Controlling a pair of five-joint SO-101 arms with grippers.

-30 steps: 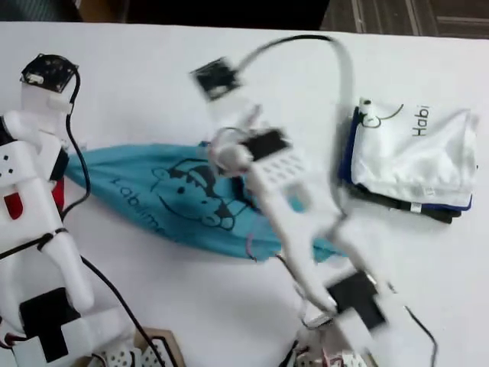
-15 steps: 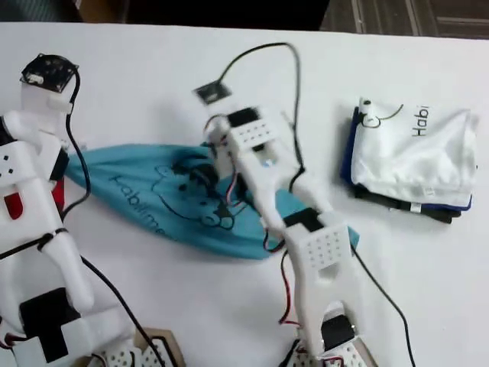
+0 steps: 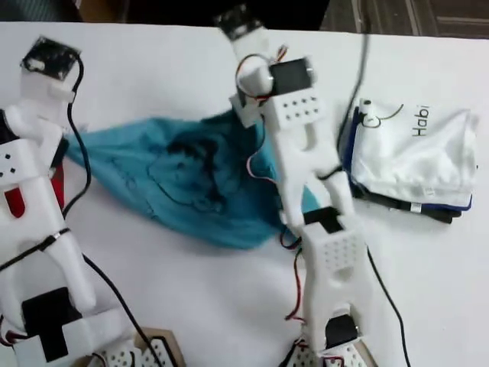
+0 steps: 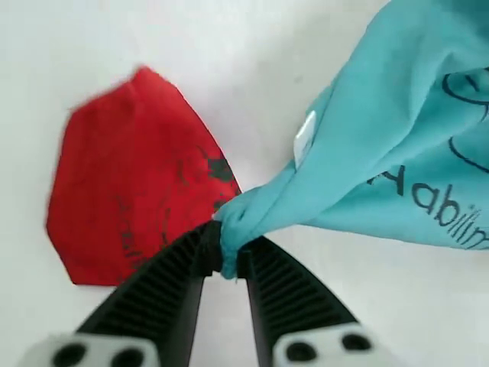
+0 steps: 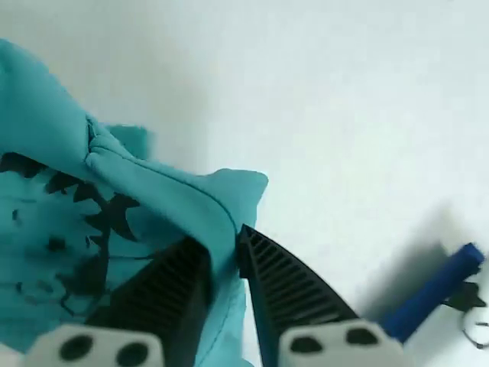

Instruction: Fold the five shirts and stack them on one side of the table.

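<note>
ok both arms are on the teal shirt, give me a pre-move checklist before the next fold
1. Left gripper hold on teal shirt: ok, shut on a bunched corner.
2. Right gripper hold: ok, shut on a fold of the shirt's edge.
3. Teal shirt flat between the grippers: not ok, rumpled.
4. Red shirt free of the left pinch: ok, it lies right beside it.
5. Folded stack tidy at the table side: ok, white shirt on top.
</note>
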